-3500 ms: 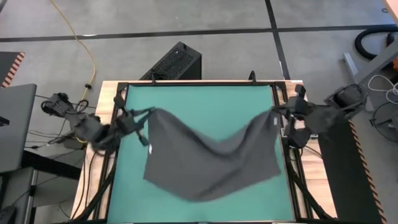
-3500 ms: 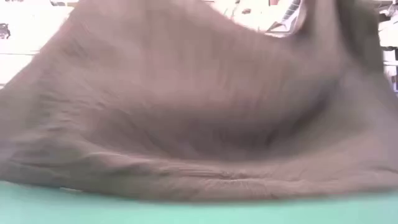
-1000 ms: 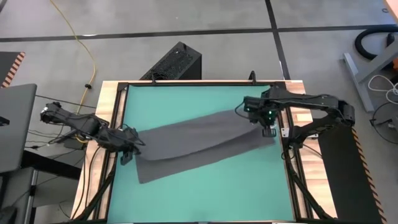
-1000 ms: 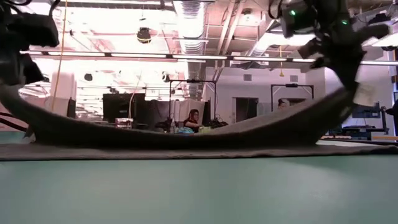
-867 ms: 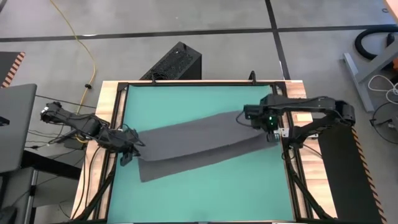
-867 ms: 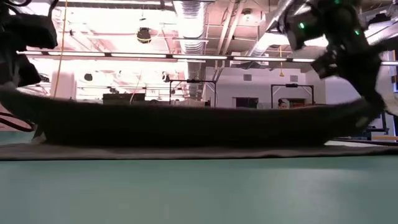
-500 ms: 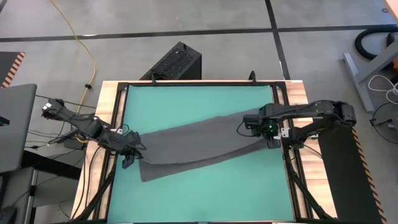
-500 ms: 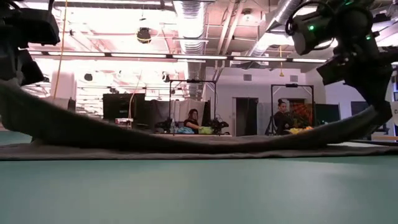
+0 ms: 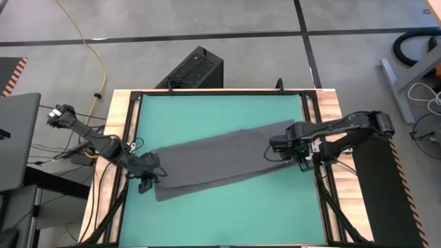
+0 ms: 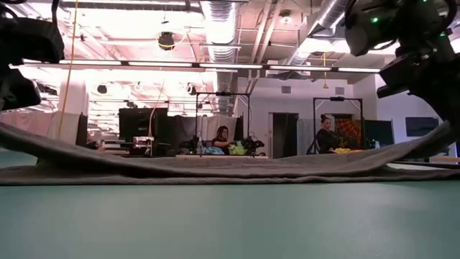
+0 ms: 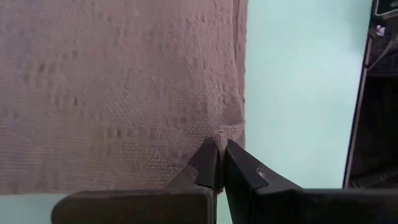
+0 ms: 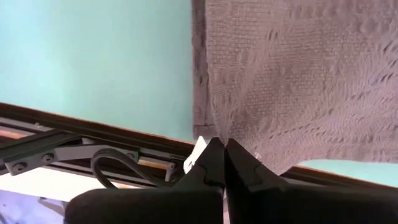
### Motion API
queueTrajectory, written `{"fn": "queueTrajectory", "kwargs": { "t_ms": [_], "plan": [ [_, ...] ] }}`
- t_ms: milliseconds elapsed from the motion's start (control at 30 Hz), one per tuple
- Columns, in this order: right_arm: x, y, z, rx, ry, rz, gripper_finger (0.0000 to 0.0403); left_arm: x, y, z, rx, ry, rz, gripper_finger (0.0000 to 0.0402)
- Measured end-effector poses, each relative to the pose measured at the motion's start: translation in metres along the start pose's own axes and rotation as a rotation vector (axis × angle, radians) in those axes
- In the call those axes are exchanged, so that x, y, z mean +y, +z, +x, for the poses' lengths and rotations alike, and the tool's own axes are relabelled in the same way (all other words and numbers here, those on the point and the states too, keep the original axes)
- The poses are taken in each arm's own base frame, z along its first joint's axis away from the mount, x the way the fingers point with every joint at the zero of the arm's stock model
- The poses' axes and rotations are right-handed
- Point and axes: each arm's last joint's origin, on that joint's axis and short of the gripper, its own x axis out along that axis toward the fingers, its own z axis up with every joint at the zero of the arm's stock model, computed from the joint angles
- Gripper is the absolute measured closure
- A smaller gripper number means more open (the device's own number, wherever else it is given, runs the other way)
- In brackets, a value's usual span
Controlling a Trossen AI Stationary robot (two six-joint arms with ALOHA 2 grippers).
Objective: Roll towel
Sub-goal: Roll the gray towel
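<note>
The dark grey towel point(image 9: 220, 160) lies as a long slanted strip across the green mat point(image 9: 220, 110), from near left to far right. It is doubled lengthwise: the lower layer lies flat and the upper layer point(image 10: 215, 164) sags almost onto it. My left gripper point(image 9: 147, 180) is shut on the towel's left end. My right gripper point(image 9: 304, 162) is shut on the right end, by the mat's right edge. A small white tag point(image 12: 198, 149) shows beside the right fingers. My left gripper pinches a corner of the towel's left end point(image 11: 219, 138) between its two fingertips, low and pointing steeply down, coming from the table's left. The cloth spreads away from the fingers, held just above the mat. My right gripper pinches the corner of the towel's right end point(image 12: 219, 138) between its two fingertips, next to the white tag, coming from the table's right. The end rises slightly to the fingers point(image 10: 440, 140); the rest sags down onto the lower layer.
Black frame rails point(image 9: 318, 180) run along the mat's left and right edges, close to both grippers. A black box point(image 9: 194, 69) stands on the floor beyond the far edge. People sit in the room behind the table point(image 10: 223, 137). Bare mat lies far and near of the towel.
Both grippers have gone down and toward the table's near edge, still shut on the towel's ends. The upper layer, which hung in a raised arc between them, has sunk almost flat onto the lower layer. The lower layer has been laid down on the mat.
</note>
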Motion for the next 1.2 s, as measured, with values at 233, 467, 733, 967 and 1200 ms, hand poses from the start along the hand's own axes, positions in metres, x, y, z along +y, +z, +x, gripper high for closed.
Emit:
{"fn": "queueTrajectory", "kwargs": {
  "t_ms": [233,467,733,967,1200],
  "plan": [
    [0.008,0.001,0.0,0.004,-0.011,-0.044,0.039,-0.002,-0.005,-0.001,0.025,-0.012,-0.007,0.0401],
    [0.009,0.001,-0.008,0.001,-0.014,-0.048,0.039,0.0,-0.009,-0.007,0.033,-0.019,-0.037,0.0401],
    [0.01,-0.002,-0.012,0.021,0.008,-0.037,0.039,0.0,-0.009,-0.01,0.007,-0.021,-0.042,0.0401],
    [0.01,0.003,-0.012,-0.031,0.039,-0.024,0.039,-0.003,-0.01,-0.002,0.035,-0.004,-0.029,0.0401],
    [0.01,0.003,-0.012,-0.033,0.055,-0.024,0.039,-0.008,-0.013,0.006,0.083,-0.001,-0.028,0.0401]
  ]
}}
